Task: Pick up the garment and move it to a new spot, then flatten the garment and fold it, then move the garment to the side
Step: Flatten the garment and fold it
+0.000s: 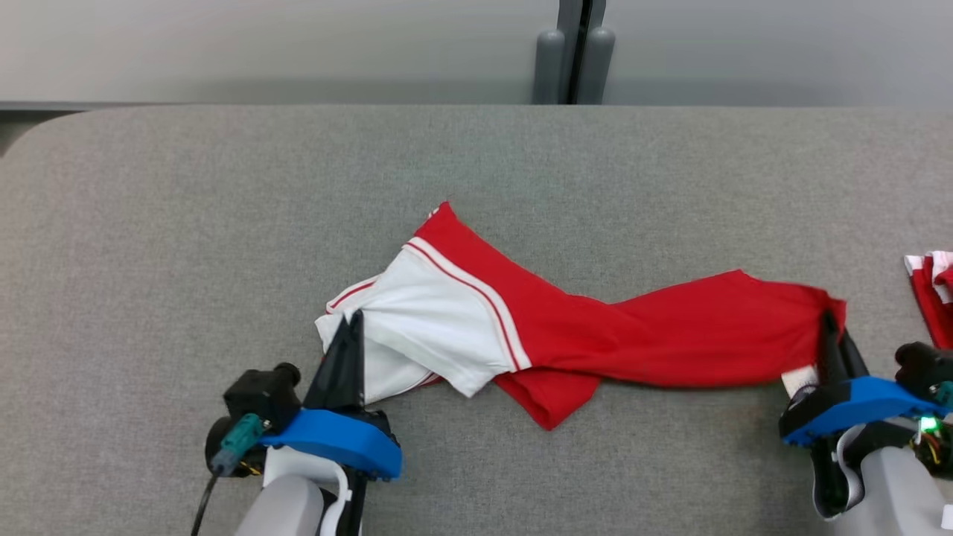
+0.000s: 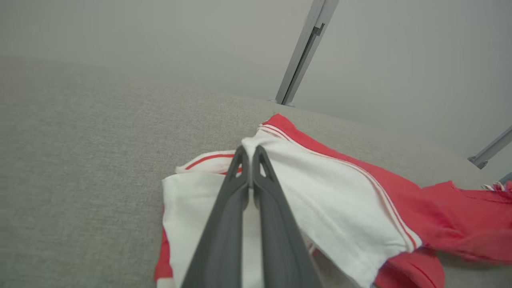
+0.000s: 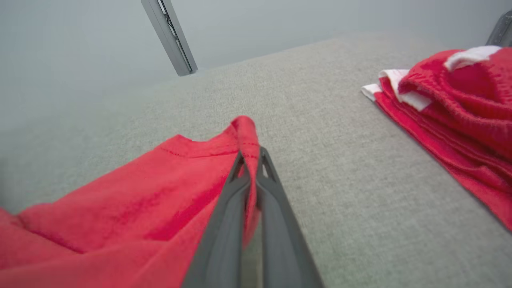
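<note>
Between the left pincer (image 1: 356, 318) and the right pincer (image 1: 828, 321), a red and white garment (image 1: 566, 327) lies twisted across the grey bench (image 1: 223, 223). Left pincer: pressed together on the white end, with cloth caught at its tips. Right pincer: pinching the red hem, a fold standing up between its fingers. To the right pincer's outer side, apart from it, sits a folded red pile (image 1: 931, 290).

two garments (image 1: 566, 327) (image 1: 931, 290), two end effectors (image 1: 354, 320) (image 1: 827, 318), one grey table (image 1: 223, 223)
</note>
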Controlling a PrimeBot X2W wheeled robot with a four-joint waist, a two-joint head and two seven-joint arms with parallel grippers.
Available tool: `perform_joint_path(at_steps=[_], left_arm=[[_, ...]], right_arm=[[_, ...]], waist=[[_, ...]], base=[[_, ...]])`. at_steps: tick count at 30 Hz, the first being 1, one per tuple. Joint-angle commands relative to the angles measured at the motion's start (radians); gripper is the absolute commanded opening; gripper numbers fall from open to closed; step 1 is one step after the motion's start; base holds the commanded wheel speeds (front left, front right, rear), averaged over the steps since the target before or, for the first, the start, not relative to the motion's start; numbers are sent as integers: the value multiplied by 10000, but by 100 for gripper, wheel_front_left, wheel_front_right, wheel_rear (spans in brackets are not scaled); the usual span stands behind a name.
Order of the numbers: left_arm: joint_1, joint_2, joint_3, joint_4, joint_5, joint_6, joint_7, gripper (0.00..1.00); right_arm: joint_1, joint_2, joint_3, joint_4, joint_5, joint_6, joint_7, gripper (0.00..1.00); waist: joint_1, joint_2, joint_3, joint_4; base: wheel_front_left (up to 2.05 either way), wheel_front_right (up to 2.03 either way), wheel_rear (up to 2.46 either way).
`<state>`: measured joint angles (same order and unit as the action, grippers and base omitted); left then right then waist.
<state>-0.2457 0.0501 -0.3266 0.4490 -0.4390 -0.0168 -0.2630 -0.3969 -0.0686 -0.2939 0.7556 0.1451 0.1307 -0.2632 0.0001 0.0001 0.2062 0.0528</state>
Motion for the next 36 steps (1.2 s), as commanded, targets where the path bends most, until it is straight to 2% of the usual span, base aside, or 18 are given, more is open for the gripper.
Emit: perform_joint_path(at_steps=[1, 7, 13, 20, 23, 27, 30, 34, 36], left_arm=[[85, 5, 220, -198, 54, 46, -25, 0], [-531, 11, 1530, -1161, 657, -171, -23, 0], [-1438, 456, 2816, -2149, 1369, -448, -25, 0], [-2858, 1062, 3321, -2819, 1850, -236, 53, 0], [-3584, 1246, 3296, -2817, 2010, -75, 385, 0], [-4820, 1347, 3071, -2245, 2411, 157, 665, 0], [-6101, 1337, 2962, -1535, 2752, 465, 464, 0], [-7916, 1181, 2931, -615, 3116, 890, 57, 0], [-8560, 1103, 2952, -336, 3179, 1007, -7, 0]], right_arm=[[9, 3, 79, -355, 320, 1, -24, 0], [-260, 72, 340, -2049, 2234, 1, -33, 0], [-729, -164, 1098, -3734, 3839, 1, -33, 0], [-1717, -846, 1808, -4766, 4489, 0, 239, 0], [-2344, -1060, 1885, -4776, 4351, 0, 491, 0], [-3569, -1221, 2053, -4120, 4007, 0, 612, 0], [-4895, -1319, 2117, -3226, 3399, 1, 385, 0], [-6756, -1386, 1671, -1989, 2642, 0, 21, 0], [-7581, -1458, 1364, -1886, 2179, 0, -21, 0]], waist=[[-1, -1, -177, -78], [-1, -1, -994, -241], [-1, -1, -1820, -430], [-1, -1, -1905, -479], [-1, -1, -1585, -436], [-1, -1, -778, -427], [-1, -1, -64, -413], [-1, -1, 566, -402], [-1, -1, 764, -355]], base=[[0, 0, 0], [0, 0, 0], [0, 0, 0], [0, 0, 0], [0, 0, 0], [0, 0, 0], [0, 0, 0], [0, 0, 0], [0, 0, 0]])
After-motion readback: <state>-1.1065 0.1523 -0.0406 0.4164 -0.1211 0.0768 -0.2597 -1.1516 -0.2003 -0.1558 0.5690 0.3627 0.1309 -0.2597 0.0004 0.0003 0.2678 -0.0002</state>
